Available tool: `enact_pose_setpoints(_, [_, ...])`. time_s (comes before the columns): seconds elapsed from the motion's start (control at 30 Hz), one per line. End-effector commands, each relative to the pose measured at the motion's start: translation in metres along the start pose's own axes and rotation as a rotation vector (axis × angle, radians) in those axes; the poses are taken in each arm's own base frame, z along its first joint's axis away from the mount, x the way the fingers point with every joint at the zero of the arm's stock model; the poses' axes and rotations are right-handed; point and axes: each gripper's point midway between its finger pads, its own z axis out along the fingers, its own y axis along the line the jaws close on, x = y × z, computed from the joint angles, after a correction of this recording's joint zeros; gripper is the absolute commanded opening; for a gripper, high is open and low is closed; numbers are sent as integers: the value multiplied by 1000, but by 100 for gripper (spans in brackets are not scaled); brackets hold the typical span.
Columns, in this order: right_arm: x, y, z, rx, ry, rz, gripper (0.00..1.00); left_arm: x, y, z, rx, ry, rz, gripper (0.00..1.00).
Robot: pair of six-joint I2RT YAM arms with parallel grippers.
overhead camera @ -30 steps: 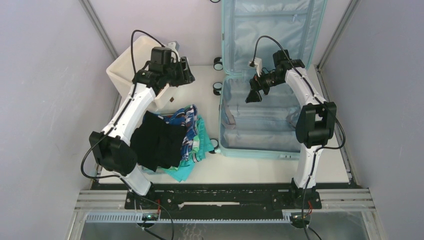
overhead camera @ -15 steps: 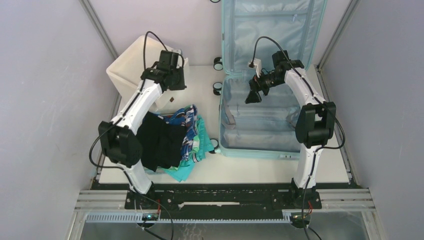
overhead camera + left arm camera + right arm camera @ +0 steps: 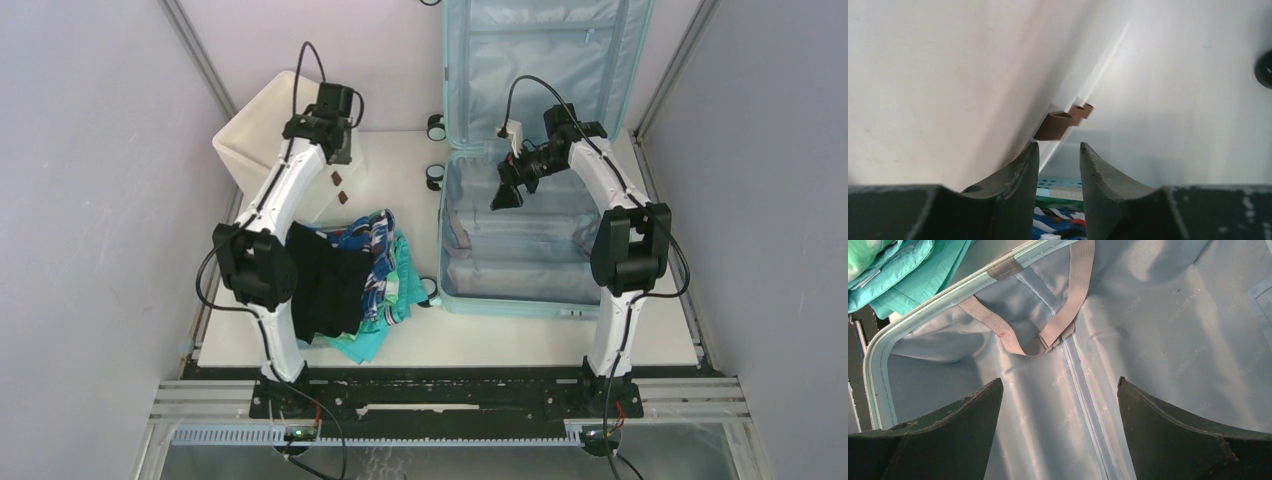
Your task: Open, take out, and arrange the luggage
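The luggage (image 3: 520,255) lies open on the right of the table, its lid (image 3: 545,60) standing up against the back wall. Its pale blue-grey lining (image 3: 1148,340) and grey elastic straps (image 3: 1048,337) fill the right wrist view, and nothing lies in the visible part. My right gripper (image 3: 505,190) hovers over the luggage's back half, open wide with nothing between its fingers (image 3: 1060,385). My left gripper (image 3: 338,150) hangs beside the white drawer unit (image 3: 265,130), just above its brown handles (image 3: 1055,125). Its jaws (image 3: 1059,147) stand a narrow gap apart and hold nothing.
A pile of clothes (image 3: 345,275), black, blue-patterned and teal, lies on the table between the drawer unit and the luggage. Teal fabric (image 3: 903,270) shows past the luggage rim. Two luggage wheels (image 3: 436,150) stick out at its back left. Grey walls close in on both sides.
My left gripper has swung from pointing right to pointing down along the drawer unit's front, and its jaws have narrowed. The right arm has not moved.
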Motion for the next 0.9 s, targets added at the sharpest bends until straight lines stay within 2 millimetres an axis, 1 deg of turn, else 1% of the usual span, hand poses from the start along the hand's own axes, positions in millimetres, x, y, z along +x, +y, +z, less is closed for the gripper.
enact_pose_setpoints(0.0, [-19,13,-15,27,-32,-78,92,-39,54,-6,-127,-97,-75,42])
enact_pose_setpoints(0.07, [-19,14,-17,32,-30,-80,92,-45,47,-11,-68,-115,-94,43])
enact_pose_setpoints(0.2, [-19,14,-21,51,-27,-88,92,-54,9,-30,179,-159,-128,44])
enact_pose_setpoints(0.3, [-21,12,-30,84,-26,-107,92,-58,-14,-52,339,-210,-184,45])
enact_pose_setpoints(0.33, [-22,11,-34,96,-26,-113,92,-57,-16,-59,365,-228,-200,45])
enact_pose_setpoints(0.37, [-22,10,-38,108,-27,-119,92,-59,-19,-74,415,-261,-213,45])
enact_pose_setpoints(0.4, [-24,10,-42,119,-30,-124,92,-59,-22,-83,446,-282,-225,45])
enact_pose_setpoints(0.5, [-26,10,-54,151,-36,-138,92,-58,-21,-108,496,-352,-254,46])
enact_pose_setpoints(0.63, [-28,14,-68,190,-50,-165,92,-61,-10,-143,524,-465,-282,48])
enact_pose_setpoints(0.67, [-29,16,-73,200,-56,-172,92,-58,-9,-148,527,-485,-288,49])
enact_pose_setpoints(0.77, [-35,23,-87,227,-75,-182,92,-65,5,-174,522,-599,-315,58])
enact_pose_setpoints(0.87, [-43,29,-103,257,-100,-190,92,-70,21,-197,500,-709,-357,71])
